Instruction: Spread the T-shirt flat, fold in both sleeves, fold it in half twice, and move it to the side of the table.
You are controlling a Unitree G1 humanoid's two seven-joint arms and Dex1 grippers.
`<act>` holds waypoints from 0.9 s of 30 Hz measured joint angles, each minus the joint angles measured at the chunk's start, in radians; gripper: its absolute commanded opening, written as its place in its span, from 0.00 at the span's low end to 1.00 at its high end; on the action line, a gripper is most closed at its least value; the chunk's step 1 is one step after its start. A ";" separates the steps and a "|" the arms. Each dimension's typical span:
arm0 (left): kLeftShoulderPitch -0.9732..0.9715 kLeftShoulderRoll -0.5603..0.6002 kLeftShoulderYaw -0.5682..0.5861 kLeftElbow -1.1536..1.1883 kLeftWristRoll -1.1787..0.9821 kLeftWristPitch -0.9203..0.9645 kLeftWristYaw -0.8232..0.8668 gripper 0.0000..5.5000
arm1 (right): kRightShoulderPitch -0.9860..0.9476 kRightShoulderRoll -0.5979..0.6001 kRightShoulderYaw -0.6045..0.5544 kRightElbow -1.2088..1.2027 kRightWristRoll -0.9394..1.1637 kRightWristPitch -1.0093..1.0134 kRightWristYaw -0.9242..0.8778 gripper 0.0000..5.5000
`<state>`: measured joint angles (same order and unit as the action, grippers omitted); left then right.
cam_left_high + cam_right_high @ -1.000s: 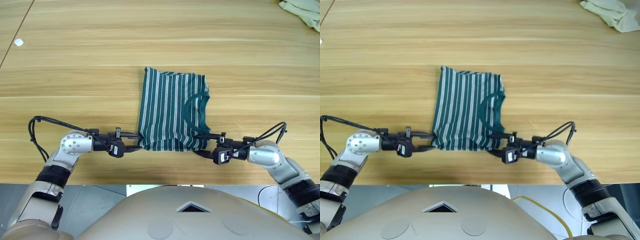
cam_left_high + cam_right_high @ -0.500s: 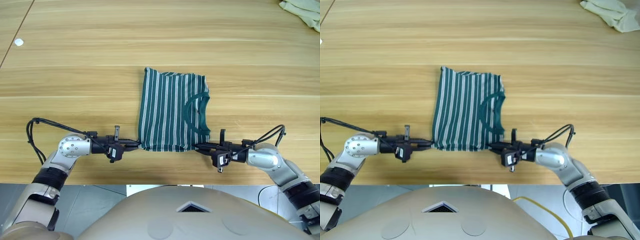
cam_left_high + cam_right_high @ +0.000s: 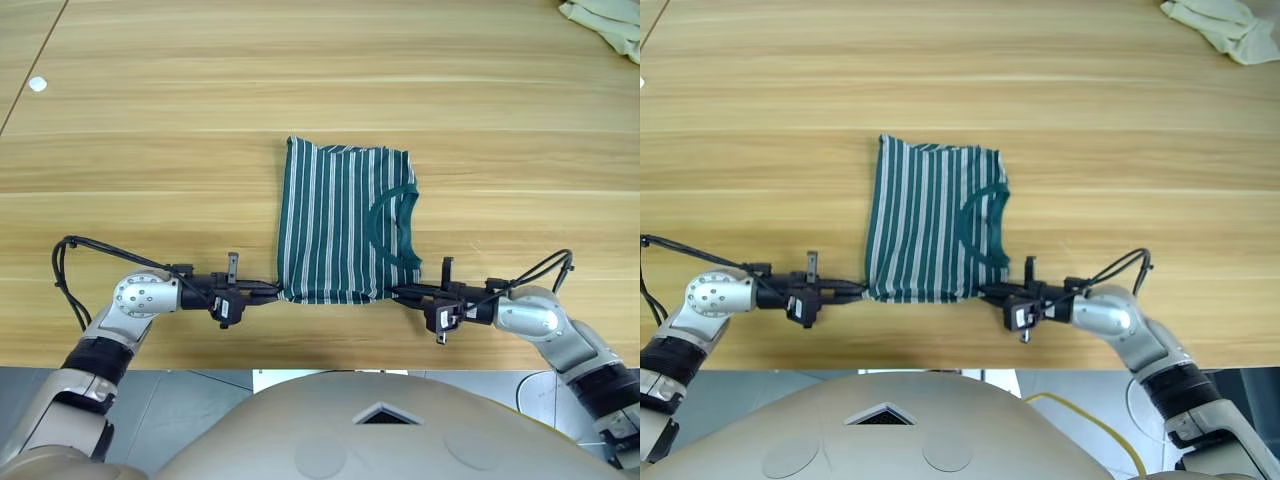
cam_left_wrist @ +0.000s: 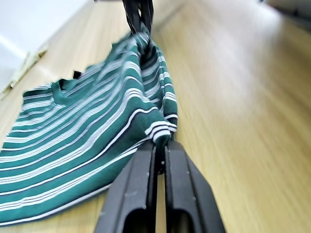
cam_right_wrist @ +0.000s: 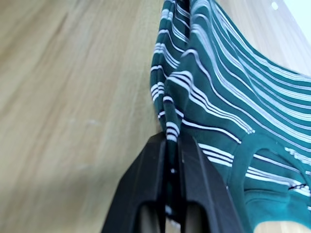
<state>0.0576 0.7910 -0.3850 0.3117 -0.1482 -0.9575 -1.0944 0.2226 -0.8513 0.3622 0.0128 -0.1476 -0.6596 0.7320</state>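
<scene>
Since a second ago both hands have drawn a little outward and clamped down. Their fingers stood apart at the near corners then and are now pressed together on the cloth, and the near hem, bunched before, runs straighter.

The left hand lies low over the bench and pinches the near left corner of the T-shirt. In the left wrist view its two dark fingers sit closed with a fold of striped fabric caught between their tips. The right hand grips the near right corner in the same way. In the right wrist view the hem rises out of the closed fingers.

The T-shirt is dark green with thin white stripes. It lies folded into a nearly square shape at the middle of the bench, closer to the near edge than the far one. Its neckline shows on the right half, opening toward the right edge of the fold. The near hem is stretched between the two hands.

A pale cloth lies crumpled at the far right corner of the bench, well apart from the T-shirt. A small white spot sits far off to the left.
</scene>
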 measured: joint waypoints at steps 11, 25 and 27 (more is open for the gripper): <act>0.085 0.045 0.070 -0.061 -0.027 -0.018 0.025 0.01 | 0.184 -0.086 -0.180 -0.194 0.113 -0.096 -0.028 0.02; 0.255 0.133 0.078 -0.307 -0.212 0.071 -0.004 0.01 | 0.284 -0.145 -0.237 -0.278 0.164 -0.103 0.038 0.02; 0.252 0.127 0.080 -0.307 -0.212 0.091 -0.008 0.01 | 0.274 -0.137 -0.232 -0.271 0.149 -0.098 0.039 0.02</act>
<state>0.3097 0.9177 -0.3050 0.0043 -0.3605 -0.8666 -1.1026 0.4966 -0.9881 0.1306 -0.2578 0.0011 -0.7577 0.7713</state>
